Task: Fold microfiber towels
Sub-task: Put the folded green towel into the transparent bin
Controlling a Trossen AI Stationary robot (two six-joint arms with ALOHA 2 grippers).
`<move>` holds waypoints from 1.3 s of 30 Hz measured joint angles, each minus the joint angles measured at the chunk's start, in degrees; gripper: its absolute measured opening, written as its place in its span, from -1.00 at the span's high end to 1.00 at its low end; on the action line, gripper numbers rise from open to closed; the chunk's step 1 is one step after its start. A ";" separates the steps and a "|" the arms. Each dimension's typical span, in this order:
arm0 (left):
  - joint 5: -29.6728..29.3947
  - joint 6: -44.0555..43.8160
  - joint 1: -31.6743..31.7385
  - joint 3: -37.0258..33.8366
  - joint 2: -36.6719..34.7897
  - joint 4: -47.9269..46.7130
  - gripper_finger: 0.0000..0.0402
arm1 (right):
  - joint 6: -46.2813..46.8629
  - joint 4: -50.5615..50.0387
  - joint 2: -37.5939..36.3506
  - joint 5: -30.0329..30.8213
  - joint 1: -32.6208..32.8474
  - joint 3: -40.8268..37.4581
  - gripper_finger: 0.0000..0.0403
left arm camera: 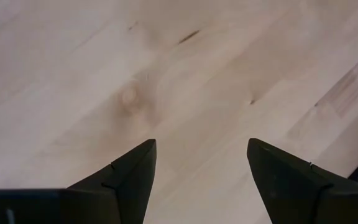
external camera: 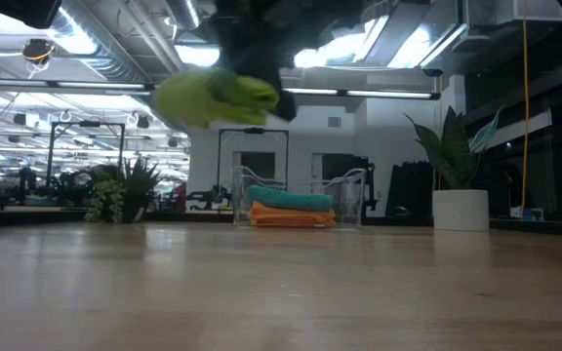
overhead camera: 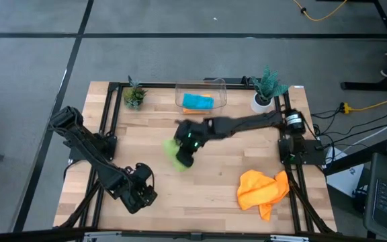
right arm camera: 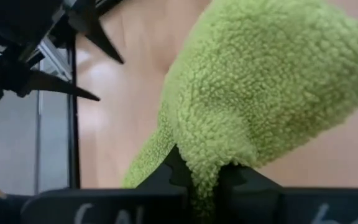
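My right gripper point(overhead camera: 182, 158) is shut on the lime green towel point(overhead camera: 174, 154), bunched and lifted clear above the middle of the table; it also shows high in the low view point(external camera: 213, 97) and fills the right wrist view point(right arm camera: 260, 93). A teal-blue towel point(overhead camera: 197, 101) lies on an orange towel point(external camera: 291, 217) inside the clear bin point(overhead camera: 217, 85) at the far edge. A crumpled orange towel point(overhead camera: 263, 190) lies on the table at the near right. My left gripper point(left arm camera: 201, 171) is open and empty above bare wood at the near left point(overhead camera: 137, 195). My right gripper pinches a bunched fold of the lime green towel point(right arm camera: 207, 168) between its two fingers, several layers thick. The towel bulges out past the fingertips and is lifted clear of the table, with one part trailing down beside the fingers point(right arm camera: 145, 162).
Two small potted plants stand at the far edge, one at the left point(overhead camera: 134, 96) and one in a white pot at the right point(overhead camera: 265, 91). Black frame rails point(overhead camera: 106, 114) run along the table's sides. Bare wood lies at the near middle point(overhead camera: 200, 195).
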 joint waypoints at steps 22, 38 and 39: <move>-2.61 -0.01 9.10 -0.04 0.00 1.07 -0.23 | -40.33 -14.13 -7.47 -13.16 -36.10 0.09 0.90; -3.88 0.44 17.70 -0.04 0.00 5.18 -0.23 | -69.54 -19.46 -1.58 -4.64 -42.10 0.05 0.90; -3.87 0.43 17.99 -0.06 0.00 5.42 -0.23 | -69.86 -19.44 -1.50 -5.26 -42.00 0.00 0.90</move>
